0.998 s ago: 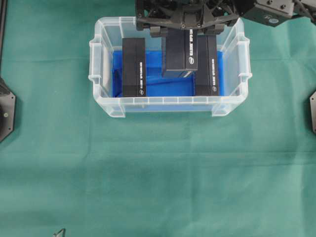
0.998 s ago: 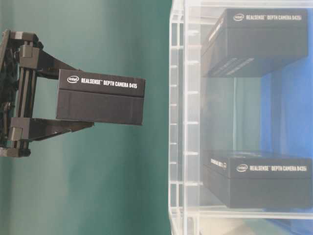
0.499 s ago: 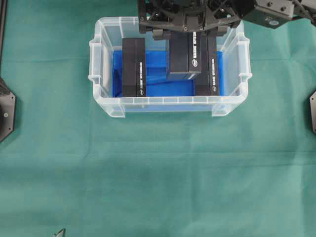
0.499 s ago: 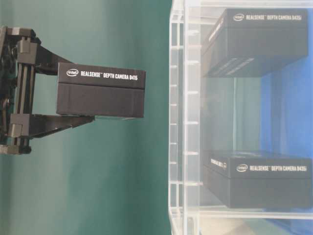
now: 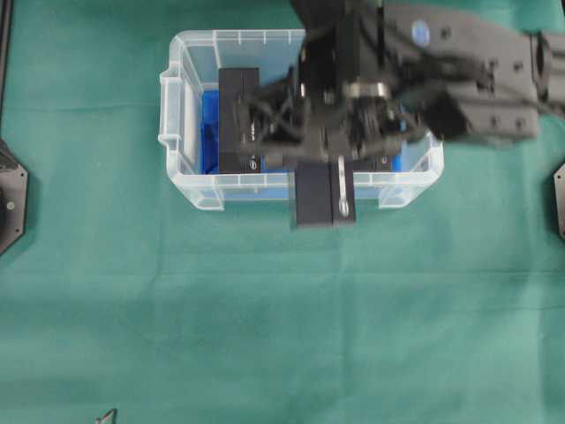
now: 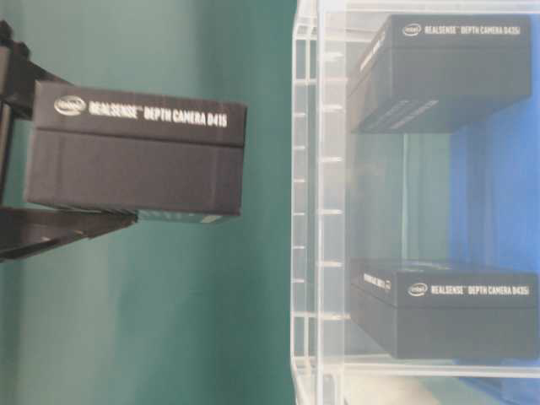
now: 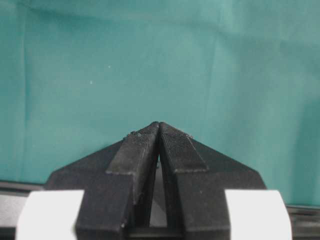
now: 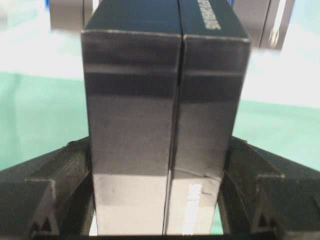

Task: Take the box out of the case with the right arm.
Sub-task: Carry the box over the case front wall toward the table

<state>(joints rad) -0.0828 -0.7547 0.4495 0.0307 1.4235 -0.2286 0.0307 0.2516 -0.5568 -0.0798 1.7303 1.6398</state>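
Nearest, in the right wrist view: right gripper [image 8: 160, 200] clamped on the box [image 8: 165, 125], fingers pressed flat against its two broad side faces, box filling the gap between them and reaching out both ways along its long axis. Beyond its far end, blurred pale plastic and more dark boxes.

From overhead: held box [image 5: 324, 196] hanging past the near wall of the case [image 5: 187, 190], lengthwise, roughly square to that wall, free end over the green cloth [image 5: 265, 336], gripped part still over the inside of the case. Right gripper [image 5: 323, 163] above the rim line, the right arm [image 5: 468, 71] reaching in from the right edge and crossing over the case. So: box crosswise beneath the pincer, reaching both toward the case and away from it, no wall in front of it. Judged from this, removal largely done; coming move likely a carry outward and a lowering onto the cloth, with the gripped part, the trailing end and the gripper frame to bring clear of the rim.

At table level: same box [image 6: 135, 160] level in the air beside the clear case wall [image 6: 308, 211], apart from it, one gripper finger [image 6: 59, 229] visible beneath.

Farther in: another black box [image 5: 237, 119] lying on the blue lining [image 5: 209, 132], lengthwise like the held one; two such boxes showing through the wall at table level.

Farthest from the work: left gripper [image 7: 159, 131] closed on nothing, fingertips meeting, over bare cloth. Right arm plainly the nearer one.
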